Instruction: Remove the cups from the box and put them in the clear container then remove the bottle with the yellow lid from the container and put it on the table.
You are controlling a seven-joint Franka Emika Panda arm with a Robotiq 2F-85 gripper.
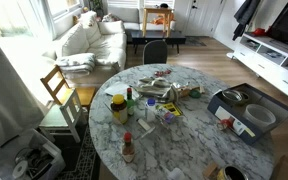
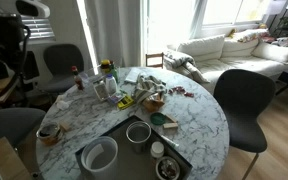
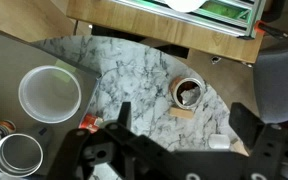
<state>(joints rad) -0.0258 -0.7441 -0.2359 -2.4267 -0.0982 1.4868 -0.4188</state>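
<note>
The white cup [image 3: 51, 93] and the grey metal cup [image 3: 19, 155] sit close together in the box [image 3: 4, 55], both off to one side of the hand [image 3: 184, 125] and outside its fingers. The hand hangs over the marble tabletop [image 3: 134, 70], fingers spread and holding nothing. It probably needs to shift sideways until one cup's rim lies between the fingers, then descend straight.

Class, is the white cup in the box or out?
In: the white cup sits inside the box, beside the grey cup.
</note>
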